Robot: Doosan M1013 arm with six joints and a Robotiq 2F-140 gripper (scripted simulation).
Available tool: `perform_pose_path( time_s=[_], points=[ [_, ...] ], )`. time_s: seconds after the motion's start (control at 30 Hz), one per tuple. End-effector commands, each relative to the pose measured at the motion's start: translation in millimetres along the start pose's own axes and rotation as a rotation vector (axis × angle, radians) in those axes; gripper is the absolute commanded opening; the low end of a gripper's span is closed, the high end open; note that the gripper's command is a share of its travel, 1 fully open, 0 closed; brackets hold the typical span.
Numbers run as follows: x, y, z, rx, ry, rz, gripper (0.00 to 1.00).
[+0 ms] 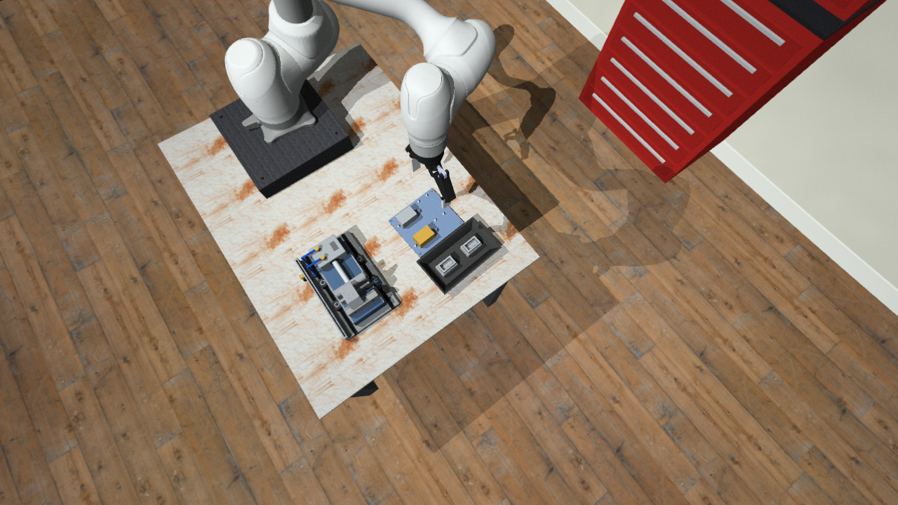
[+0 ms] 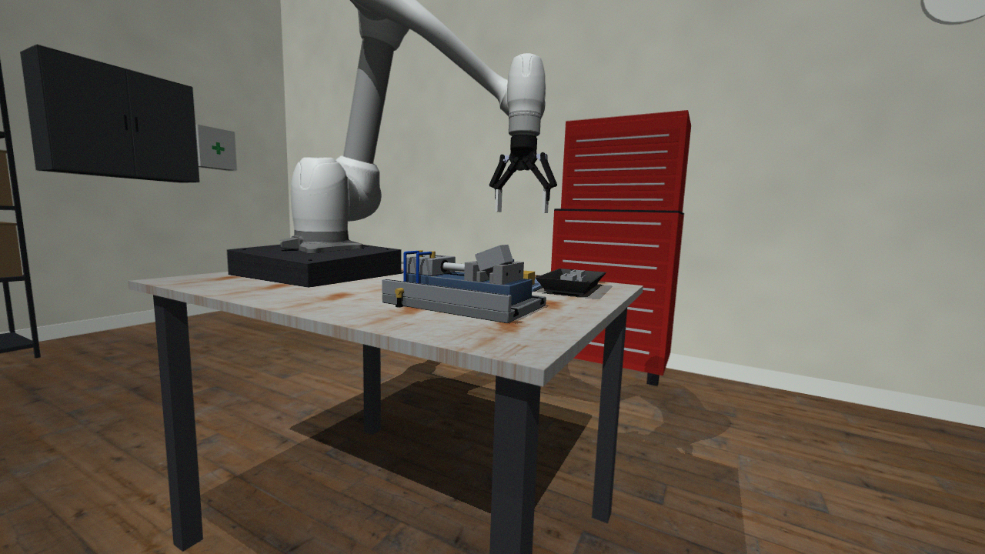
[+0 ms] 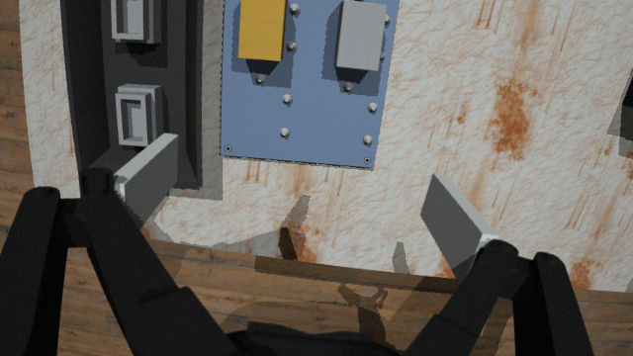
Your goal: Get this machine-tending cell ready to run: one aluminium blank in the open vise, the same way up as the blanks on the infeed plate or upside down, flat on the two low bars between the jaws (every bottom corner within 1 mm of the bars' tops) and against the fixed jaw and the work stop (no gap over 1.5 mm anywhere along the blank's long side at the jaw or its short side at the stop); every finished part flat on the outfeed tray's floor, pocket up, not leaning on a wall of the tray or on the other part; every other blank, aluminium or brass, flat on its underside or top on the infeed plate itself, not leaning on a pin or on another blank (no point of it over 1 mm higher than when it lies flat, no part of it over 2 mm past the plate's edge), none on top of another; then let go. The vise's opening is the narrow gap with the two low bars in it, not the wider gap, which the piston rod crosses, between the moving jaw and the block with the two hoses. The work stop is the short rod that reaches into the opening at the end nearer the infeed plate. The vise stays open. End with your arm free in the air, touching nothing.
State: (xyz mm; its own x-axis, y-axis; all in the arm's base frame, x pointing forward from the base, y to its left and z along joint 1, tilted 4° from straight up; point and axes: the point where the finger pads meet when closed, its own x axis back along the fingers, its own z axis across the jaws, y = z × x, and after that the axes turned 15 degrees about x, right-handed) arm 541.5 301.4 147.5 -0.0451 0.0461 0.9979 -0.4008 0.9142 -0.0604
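On the surface (image 1: 263,207), vise (image 1: 346,283) sits w/ a grey block tilted on top of its clamp (not seated, I'd say). Blue plate (image 3: 316,124) carries grey blank (image 3: 360,36) & brass blank (image 3: 262,29), black tray (image 3: 89,99) just beside. Gripper (image 2: 521,194) hangs high, jaws wide, holding nothing. Grey blank looks rigid, smooth, probably slippery; grab across its long sides.

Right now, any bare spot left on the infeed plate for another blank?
Yes: the pin row at the infeed plate end nearest the gripper holds nothing. The far end is crowded: brass blank and aluminium blank sit side by side.
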Motion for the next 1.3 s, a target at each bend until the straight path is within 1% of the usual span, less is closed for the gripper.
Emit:
perform_pose_path(
  time_s=[0.0,0.03,1.27],
  points=[
    [-0.3,1.3,0.3,-0.003,0.0,0.0,1.0],
    [-0.3,1.3,0.3,-0.003,0.0,0.0,0.0],
    [-0.5,1.3,0.3,-0.003,0.0,0.0,0.0]
  ],
)
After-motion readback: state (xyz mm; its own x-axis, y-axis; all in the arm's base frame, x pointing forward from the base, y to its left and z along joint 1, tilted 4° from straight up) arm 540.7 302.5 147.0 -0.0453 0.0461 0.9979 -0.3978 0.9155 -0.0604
